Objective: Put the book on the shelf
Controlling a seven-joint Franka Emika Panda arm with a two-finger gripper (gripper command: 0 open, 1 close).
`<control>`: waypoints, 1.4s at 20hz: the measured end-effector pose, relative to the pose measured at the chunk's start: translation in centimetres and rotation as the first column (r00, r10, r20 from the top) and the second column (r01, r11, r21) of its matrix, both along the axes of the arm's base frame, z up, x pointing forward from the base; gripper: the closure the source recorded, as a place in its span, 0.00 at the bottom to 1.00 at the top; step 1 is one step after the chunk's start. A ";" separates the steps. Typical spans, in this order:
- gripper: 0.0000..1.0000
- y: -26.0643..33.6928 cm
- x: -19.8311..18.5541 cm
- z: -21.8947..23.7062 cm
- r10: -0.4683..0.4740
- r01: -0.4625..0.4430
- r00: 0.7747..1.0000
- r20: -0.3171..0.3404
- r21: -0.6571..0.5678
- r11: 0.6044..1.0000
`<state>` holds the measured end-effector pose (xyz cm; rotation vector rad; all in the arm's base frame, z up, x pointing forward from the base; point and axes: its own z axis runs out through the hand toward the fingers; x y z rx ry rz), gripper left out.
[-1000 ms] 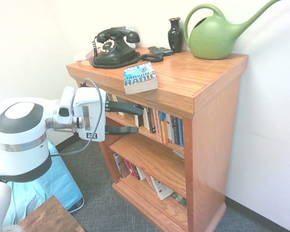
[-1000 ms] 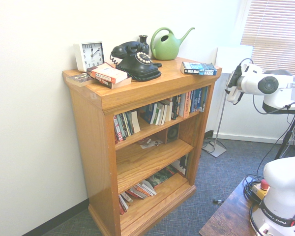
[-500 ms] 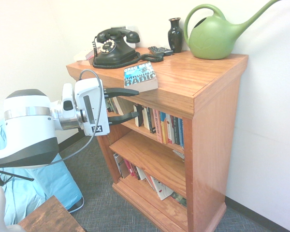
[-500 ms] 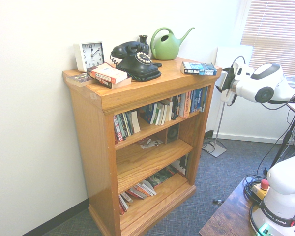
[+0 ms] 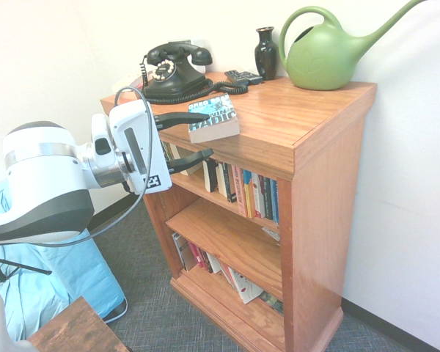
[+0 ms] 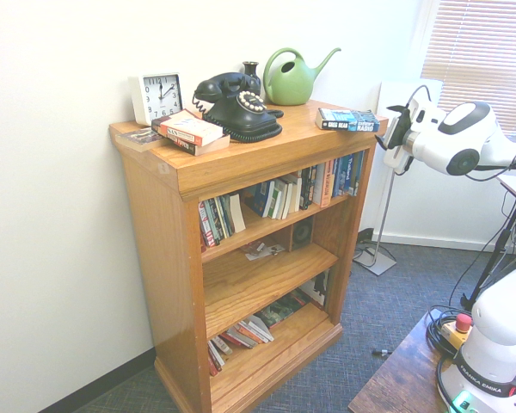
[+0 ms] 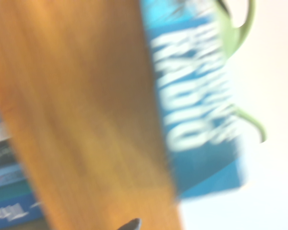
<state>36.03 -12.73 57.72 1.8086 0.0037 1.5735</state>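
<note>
First exterior view: the book (image 5: 213, 123) is seen lying flat on the top board of the wooden bookcase (image 5: 330, 161), at the near edge, with its cover up and its pale page edges turned outward. The gripper (image 5: 210, 135) is held at the near side of the bookcase, reaching in from the left, with its fingers spread apart and nothing grasped. The upper finger is seen across part of the book's cover, and the lower one is seen in front of the books on the upper inner shelf (image 5: 254, 192); whether the book is touched cannot be told.

Farther back on the top board, a black telephone (image 5: 174, 79) is set to the left, with a remote control (image 5: 243, 77) and a dark vase (image 5: 265, 54) to its right. A green watering can (image 5: 324, 59) is placed at the far right.

In the second exterior view, a white clock (image 6: 157, 98) is shown beside the telephone, with stacked books (image 6: 191, 132) in front of it. More books (image 6: 241, 334) are leaned on the bottom shelf. In the wrist view, the book's white lettering is blurred.
</note>
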 end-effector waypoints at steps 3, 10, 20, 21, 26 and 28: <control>0.00 0.2 1.4 0.0 0.003 -0.003 1.000 -0.001 -0.009 1.000; 0.00 0.2 3.9 0.1 0.007 -0.007 1.000 -0.008 -0.018 1.000; 1.00 -0.8 5.1 0.0 -0.012 0.012 1.000 -0.010 -0.010 1.000; 1.00 -1.0 5.2 0.0 -0.016 0.016 1.000 -0.009 -0.009 1.000; 1.00 -1.2 5.2 0.0 -0.021 0.021 1.000 -0.009 -0.004 1.000; 1.00 -1.0 5.3 -0.2 -0.027 0.027 1.000 -0.005 -0.002 1.000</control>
